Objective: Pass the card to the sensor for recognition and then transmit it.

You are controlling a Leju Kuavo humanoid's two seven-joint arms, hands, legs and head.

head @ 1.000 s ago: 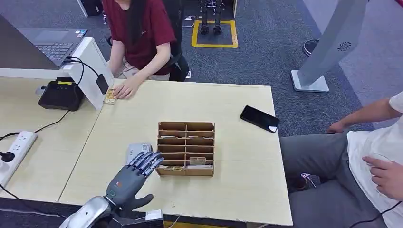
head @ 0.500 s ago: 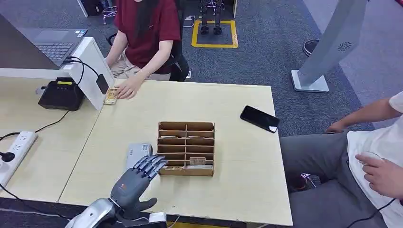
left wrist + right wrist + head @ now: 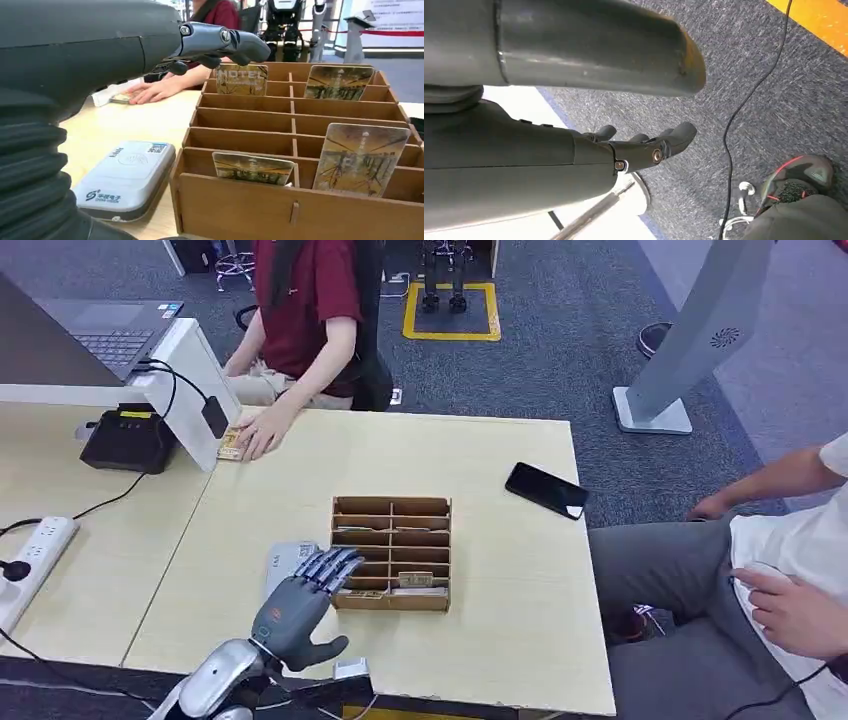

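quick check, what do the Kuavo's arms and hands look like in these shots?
Left arm: silver, rounded forearm shell. Left hand: dark grey palm with a small green mark near the wrist, glossy blue-grey segmented fingers, thick grey thumb. Up close, a grey ribbed cover sits behind it. Right hand: dark grey, with small metal pivot screws.

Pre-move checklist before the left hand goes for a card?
1. Left hand empty, fingers apart: ok.
2. Brown cardboard slotted card rack upright on the pale wooden table: ok.
3. Printed cards standing in the rack, nearest one reachable in the front slot: ok.
4. White and grey card reader lying flat beside the rack, top uncovered: ok.
5. Right hand hanging over carpet, holding nothing: ok.
6. Reader powered: cannot tell.
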